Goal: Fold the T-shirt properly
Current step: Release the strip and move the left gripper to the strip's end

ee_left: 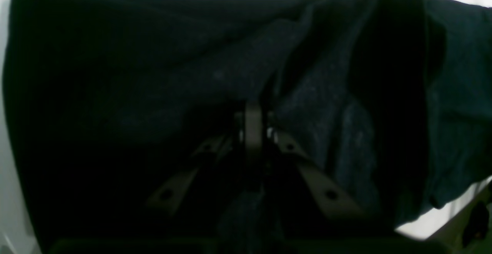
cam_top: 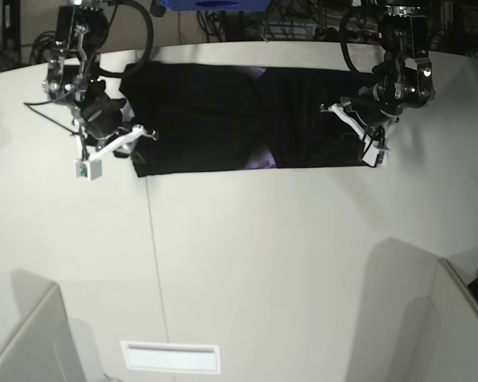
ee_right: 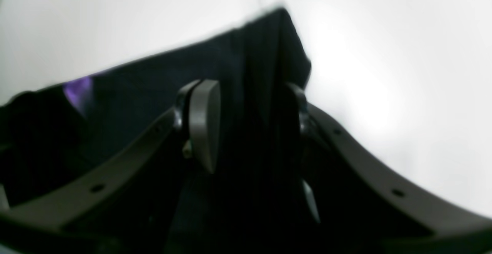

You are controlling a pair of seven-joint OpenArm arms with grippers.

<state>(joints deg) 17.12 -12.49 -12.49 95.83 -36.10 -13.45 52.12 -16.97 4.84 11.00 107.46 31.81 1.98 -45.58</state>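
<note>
The black T-shirt [cam_top: 215, 119] lies spread in a wide band across the far part of the table, with a sliver of purple print [cam_top: 261, 161] at its near edge. My left gripper [cam_top: 365, 137] is at the shirt's right end. In the left wrist view it [ee_left: 255, 119] is shut on a pinch of dark cloth [ee_left: 153, 54] that bunches into folds around it. My right gripper [cam_top: 138, 135] is at the shirt's left end. In the right wrist view the shirt's end shows beyond its part-open, empty fingers [ee_right: 203, 123], and a purple patch [ee_right: 77, 90] shows to the left.
The white table [cam_top: 263, 263] stretches toward the camera, crossed by a thin seam [cam_top: 155, 263]. A white slot plate [cam_top: 171, 356] sits near the front edge. Grey panels stand at the front left [cam_top: 32, 342] and front right [cam_top: 430, 318]. Cables and dark gear crowd the back.
</note>
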